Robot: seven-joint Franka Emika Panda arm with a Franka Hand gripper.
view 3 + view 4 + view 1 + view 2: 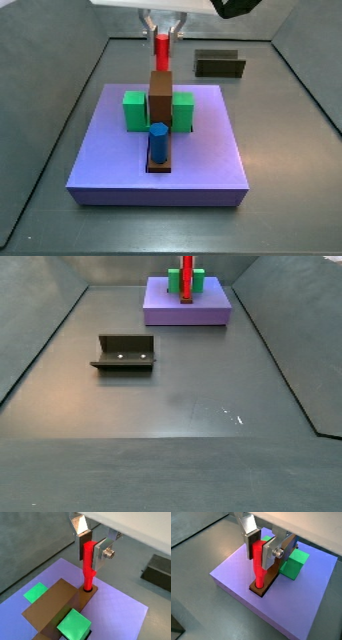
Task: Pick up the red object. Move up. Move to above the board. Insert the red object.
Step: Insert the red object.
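My gripper (90, 549) is shut on the upper part of the red object (87, 567), a slim red peg held upright. It shows the same way in a wrist view (259, 562). The peg's lower tip sits at a hole in the far end of the brown board (57, 602), and appears to be just inside it. The board lies on a purple base (120, 612) between two green blocks (73, 624). In a side view the gripper (163, 33) holds the red peg (163, 50) behind the board (162, 98). A blue peg (158, 143) stands in the board's near end.
The dark fixture (219, 64) stands on the grey floor behind the purple base (160, 165), and shows in a side view (124, 353) and a wrist view (159, 572). Grey walls enclose the floor. Green blocks (135, 110) flank the board.
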